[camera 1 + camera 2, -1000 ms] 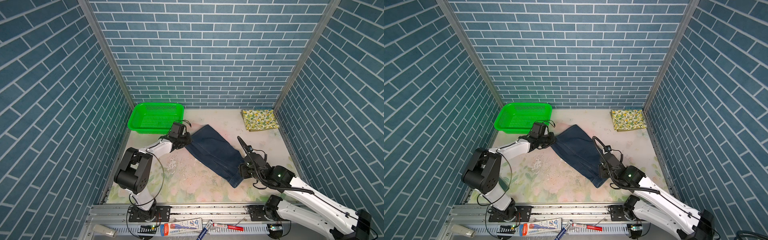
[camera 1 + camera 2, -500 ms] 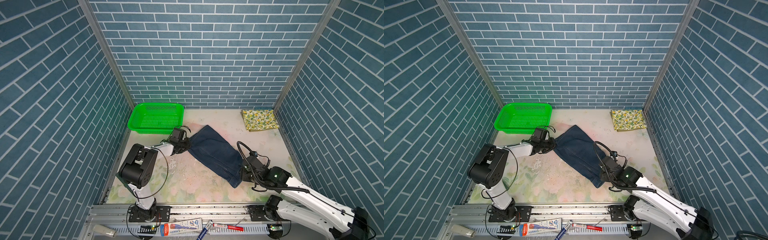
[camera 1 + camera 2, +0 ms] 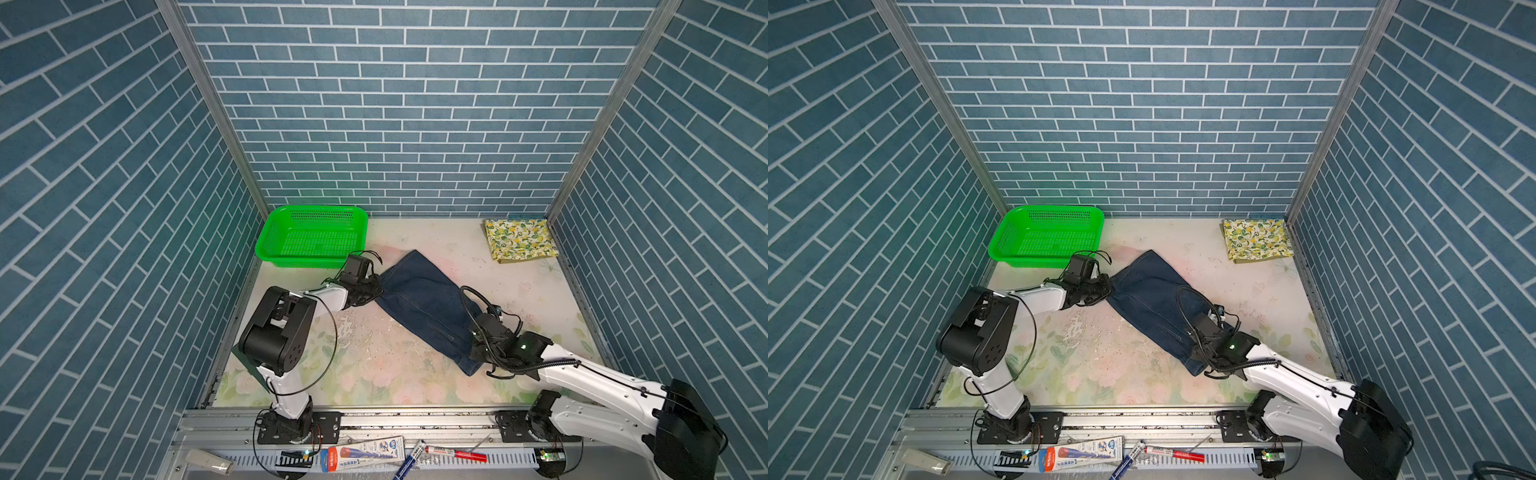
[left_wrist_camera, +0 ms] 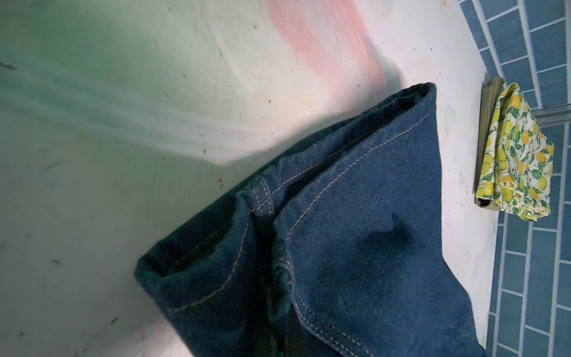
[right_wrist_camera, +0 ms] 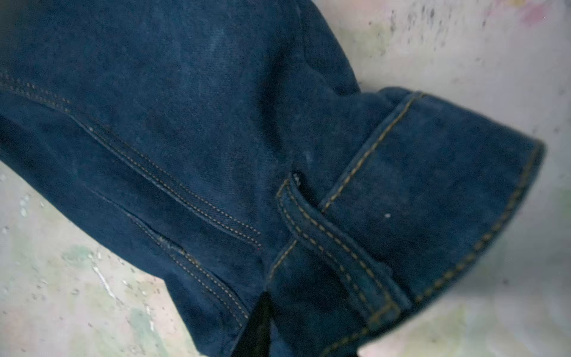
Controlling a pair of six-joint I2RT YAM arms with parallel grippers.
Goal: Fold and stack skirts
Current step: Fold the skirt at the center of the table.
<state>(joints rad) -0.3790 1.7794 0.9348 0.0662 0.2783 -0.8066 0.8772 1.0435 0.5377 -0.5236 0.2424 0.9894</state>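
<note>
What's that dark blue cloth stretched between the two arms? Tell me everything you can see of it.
The denim skirt is dark navy with tan double stitching; a waistband and belt loop show at one end. It lies as a long narrow strip, apparently folded lengthwise, diagonally across the middle of the floral table. The left hand pinches its hem end; the right hand sits at its waistband end, grip unclear.

Both top views: bright, even light from above, sharp throughout; soft, faint shadows lie on the table point(image 3: 386, 374), and wide-angle perspective splays the walls point(image 3: 415, 104) outward. Left wrist view: sharp, green tint and pale streaks across the table, dark shadow beside the denim skirt point(image 4: 355, 231). Right wrist view: soft focus, stitching blurred.
</note>
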